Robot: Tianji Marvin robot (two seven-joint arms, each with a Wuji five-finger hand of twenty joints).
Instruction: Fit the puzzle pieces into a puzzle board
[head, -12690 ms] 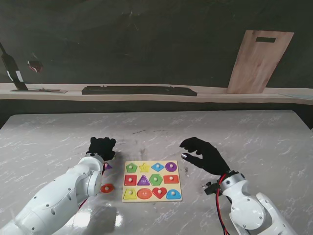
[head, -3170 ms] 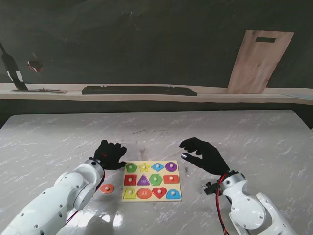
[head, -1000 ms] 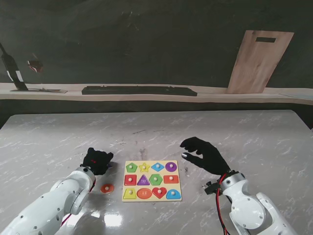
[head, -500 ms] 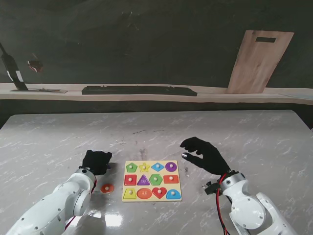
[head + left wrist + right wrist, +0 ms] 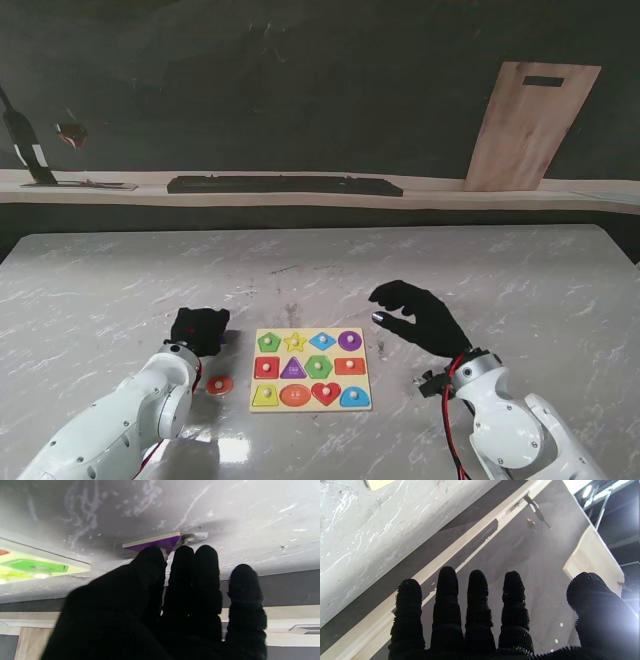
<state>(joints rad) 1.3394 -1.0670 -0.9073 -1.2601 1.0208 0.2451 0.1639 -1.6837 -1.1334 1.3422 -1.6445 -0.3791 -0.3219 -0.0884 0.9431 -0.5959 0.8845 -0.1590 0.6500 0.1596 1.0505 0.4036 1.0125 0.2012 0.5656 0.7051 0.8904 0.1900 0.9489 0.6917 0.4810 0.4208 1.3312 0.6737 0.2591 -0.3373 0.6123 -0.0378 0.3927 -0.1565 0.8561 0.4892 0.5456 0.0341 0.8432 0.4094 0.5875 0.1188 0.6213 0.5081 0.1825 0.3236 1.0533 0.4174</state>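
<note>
The puzzle board (image 5: 310,401) lies flat in front of me with coloured shapes in its slots. In the left wrist view its edge (image 5: 50,559) and a green piece (image 5: 35,565) show. My left hand (image 5: 200,328) hangs just left of the board's far left corner, and in the stand view it hides what is under it. The left wrist view shows a purple piece (image 5: 155,542) on or just off the table, with thumb and fingertips (image 5: 183,555) at its small white knob but not closed on it. An orange round piece (image 5: 219,384) lies loose, nearer to me. My right hand (image 5: 420,315) hovers open to the right of the board.
A wooden cutting board (image 5: 530,125) leans on the back wall at the right. A long dark tray (image 5: 285,185) and a dark stand (image 5: 25,140) sit on the ledge behind the marble table (image 5: 520,280). The board's corner (image 5: 377,483) shows in the right wrist view.
My left hand has drawn back from the board's far left corner and settled over the purple piece to its left, fingers closing. Right hand, board and orange piece have not moved.
</note>
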